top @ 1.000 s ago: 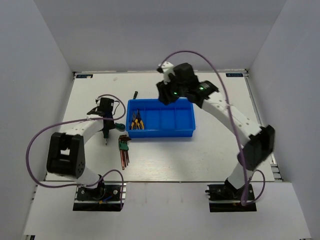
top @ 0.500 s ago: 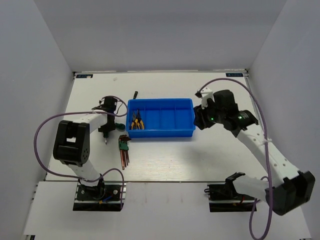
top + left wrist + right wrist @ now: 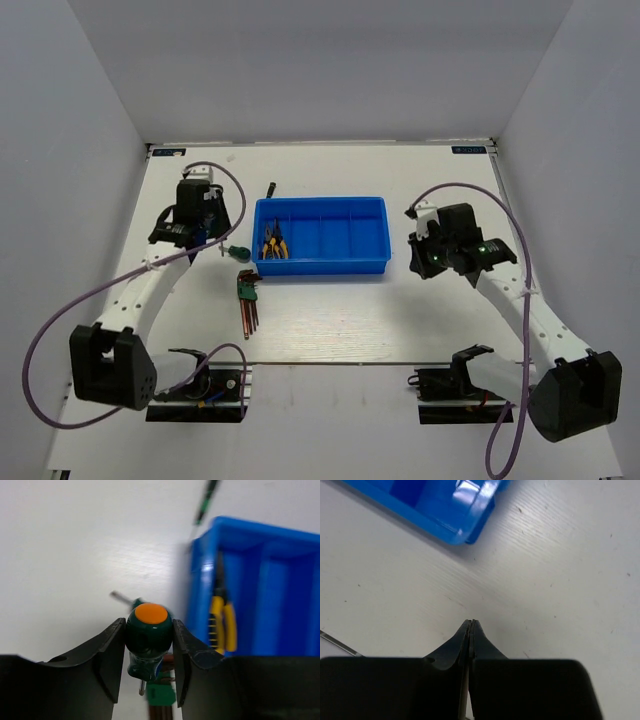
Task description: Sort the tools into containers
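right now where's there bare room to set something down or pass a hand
Bare: three right compartments of the blue tray; table between tray and right tool; near strip right of hex keys. Crowded: tray's left side, where pliers sit in the leftmost compartment and screwdriver, hex keys and left tool cluster.

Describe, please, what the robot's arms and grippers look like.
The left arm and right arm have white links, black joints and trailing purple cables. The left gripper and right gripper have black, tapering fingers. A green light shows near the right gripper.

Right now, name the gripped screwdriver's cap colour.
The cap is orange, clearest in the left wrist view.
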{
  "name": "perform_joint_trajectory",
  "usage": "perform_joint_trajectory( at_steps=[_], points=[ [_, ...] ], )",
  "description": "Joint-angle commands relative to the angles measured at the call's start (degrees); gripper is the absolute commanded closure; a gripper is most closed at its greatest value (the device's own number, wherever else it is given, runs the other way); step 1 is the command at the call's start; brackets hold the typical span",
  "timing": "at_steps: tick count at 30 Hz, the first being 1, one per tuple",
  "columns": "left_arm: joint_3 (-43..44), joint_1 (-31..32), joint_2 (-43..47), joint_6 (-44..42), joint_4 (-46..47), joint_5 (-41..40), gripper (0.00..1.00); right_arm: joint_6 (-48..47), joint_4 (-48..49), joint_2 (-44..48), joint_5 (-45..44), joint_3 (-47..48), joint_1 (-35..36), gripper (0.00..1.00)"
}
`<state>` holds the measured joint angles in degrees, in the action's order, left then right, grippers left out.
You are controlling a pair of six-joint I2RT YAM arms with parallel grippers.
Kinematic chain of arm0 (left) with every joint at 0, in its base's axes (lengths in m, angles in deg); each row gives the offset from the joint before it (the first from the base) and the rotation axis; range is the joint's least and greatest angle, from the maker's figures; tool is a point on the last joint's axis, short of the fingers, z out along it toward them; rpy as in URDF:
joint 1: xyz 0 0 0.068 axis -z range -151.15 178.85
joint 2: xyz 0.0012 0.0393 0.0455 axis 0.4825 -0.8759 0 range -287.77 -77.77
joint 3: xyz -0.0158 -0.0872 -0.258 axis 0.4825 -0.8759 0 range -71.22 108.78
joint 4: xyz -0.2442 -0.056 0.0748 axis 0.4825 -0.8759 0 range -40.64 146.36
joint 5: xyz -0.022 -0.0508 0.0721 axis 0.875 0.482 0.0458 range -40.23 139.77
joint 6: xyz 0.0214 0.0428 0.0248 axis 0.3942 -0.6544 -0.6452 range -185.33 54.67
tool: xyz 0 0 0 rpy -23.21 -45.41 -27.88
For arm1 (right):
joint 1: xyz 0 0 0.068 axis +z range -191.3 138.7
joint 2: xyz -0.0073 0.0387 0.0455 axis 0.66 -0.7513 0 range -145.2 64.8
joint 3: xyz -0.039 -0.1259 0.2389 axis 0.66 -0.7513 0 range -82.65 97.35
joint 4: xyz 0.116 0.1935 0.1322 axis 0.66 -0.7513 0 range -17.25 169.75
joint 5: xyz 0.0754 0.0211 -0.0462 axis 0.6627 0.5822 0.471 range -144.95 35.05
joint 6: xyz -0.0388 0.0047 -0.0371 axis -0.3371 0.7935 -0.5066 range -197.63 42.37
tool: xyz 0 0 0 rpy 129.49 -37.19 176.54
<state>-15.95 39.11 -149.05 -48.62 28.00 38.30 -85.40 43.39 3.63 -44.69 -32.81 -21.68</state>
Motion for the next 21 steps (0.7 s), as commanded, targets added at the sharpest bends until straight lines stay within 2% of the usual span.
perform_joint_trajectory(
  at_steps=[1,5,9,14,21],
  points=[
    [1.5,0.3,1.9,-0.7,8.5,17.2,1.00,-0.9,1.0,0.8,0.2,-1.4,-1.9,1.00],
    [1.5,1.4,-2.6,1.6,18.7,29.7,1.00,-1.4,0.8,0.3,2.0,-1.8,-3.4,1.00],
    [1.0,2.7,-8.9,3.8,26.1,34.6,1.00,-1.4,0.8,-0.1,3.4,-2.2,-4.5,1.00],
    [3.6,6.5,-15.0,4.3,30.7,36.5,1.00,-1.5,0.2,-1.3,4.5,-2.2,-5.5,1.00],
    [9.7,10.2,-22.3,3.2,28.8,34.7,1.00,-1.6,0.1,-2.1,5.9,-2.3,-6.3,1.00]
  ],
)
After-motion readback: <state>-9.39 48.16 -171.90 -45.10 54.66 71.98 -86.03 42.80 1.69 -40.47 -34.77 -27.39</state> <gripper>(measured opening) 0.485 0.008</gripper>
